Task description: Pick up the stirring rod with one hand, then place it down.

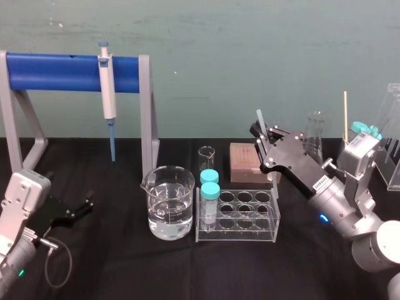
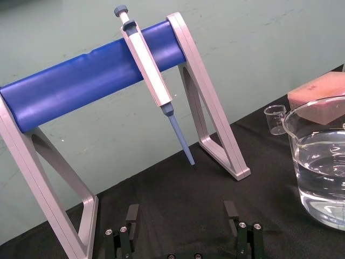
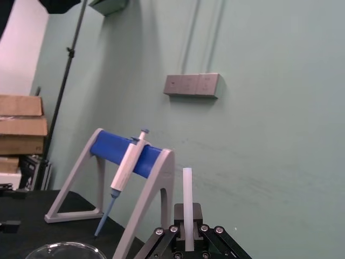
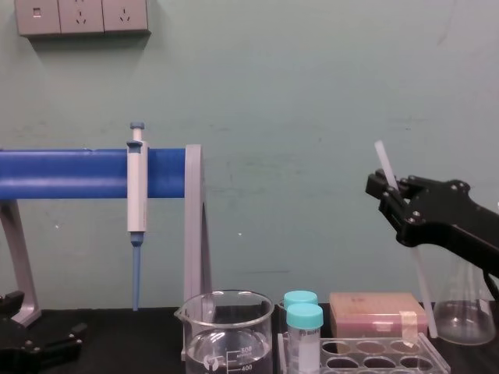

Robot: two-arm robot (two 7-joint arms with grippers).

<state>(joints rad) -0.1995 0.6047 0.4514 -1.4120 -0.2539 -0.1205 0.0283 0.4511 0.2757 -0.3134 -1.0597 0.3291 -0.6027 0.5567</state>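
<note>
Leaning near-upright, stirring rod, top leftward

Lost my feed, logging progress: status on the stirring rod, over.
Right gripper shut on stirring rod, held tilted. Left gripper open, parked low left. Tube rack close by rod's lower end.

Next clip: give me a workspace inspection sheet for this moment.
Surface: black-covered table.
Job's things: thin translucent whitish stirring rod, held tilted above the table.
Clutter: glass beaker of water; clear tube rack; two teal-capped tubes; pinkish-brown box; white-and-blue pipette hanging on blue-bar stand.
Grippers: black right gripper shut on the rod, raised; left gripper open, parked low at left.
Cables: grey cable looping beside left arm.
Surroundings: green wall, grey sockets.
</note>
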